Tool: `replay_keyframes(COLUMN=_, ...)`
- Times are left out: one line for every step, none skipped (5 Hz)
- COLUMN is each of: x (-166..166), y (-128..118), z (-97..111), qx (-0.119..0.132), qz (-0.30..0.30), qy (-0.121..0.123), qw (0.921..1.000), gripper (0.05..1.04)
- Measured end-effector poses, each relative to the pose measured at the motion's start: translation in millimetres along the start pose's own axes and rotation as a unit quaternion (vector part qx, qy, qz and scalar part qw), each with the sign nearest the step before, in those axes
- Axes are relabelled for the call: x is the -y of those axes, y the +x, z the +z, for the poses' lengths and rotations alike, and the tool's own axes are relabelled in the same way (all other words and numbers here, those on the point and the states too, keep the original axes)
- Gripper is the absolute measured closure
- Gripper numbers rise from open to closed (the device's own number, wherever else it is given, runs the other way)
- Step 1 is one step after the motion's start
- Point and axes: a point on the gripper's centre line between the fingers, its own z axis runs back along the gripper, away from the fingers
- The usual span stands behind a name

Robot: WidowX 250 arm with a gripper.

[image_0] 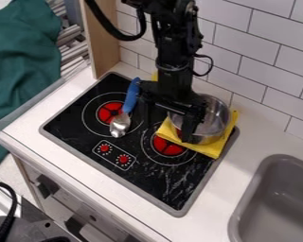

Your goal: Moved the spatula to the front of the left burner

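Camera view has two red knobs [104,148] nearest, then the spatula [120,125], its silver head over the near right part of the left burner [106,113], blue handle slanting far, then the gripper [167,132], jaws wide apart and holding nothing, and the metal pot [215,118] on a yellow cloth [209,148].

One camera, high over the counter [252,137], slanting down at stovetop [164,182], fairly near
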Motion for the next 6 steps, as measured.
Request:
replay_keyframes(x=-0.5, y=-5.7, z=-9.9, qx=-0.019, qz=0.0, qy=0.0, qw=0.9998, gripper=0.079)
replay_keyframes(x=-19.5, y=0.3, z=-13.4, qx=-0.02, qz=0.019, qy=-0.006, qw=0.9996, gripper=0.079)
replay_keyframes(x=-41.2, y=14.2, z=-17.2, qx=-0.02, qz=0.036, qy=-0.014, qw=0.999, gripper=0.079)
replay_keyframes(x=-68.5, y=32.3, z=-21.7, qx=-0.009, qz=0.053, qy=-0.026, qw=0.9982, gripper=0.079)
replay_keyframes(x=-89.9, y=47.6, z=-30.4, qx=-0.003, qz=0.061, qy=-0.031, qw=0.9977, gripper=0.079)
replay_keyframes(x=-103.3, y=58.9, z=-32.5, qx=-0.003, qz=0.064, qy=-0.016, qw=0.9978, gripper=0.079)
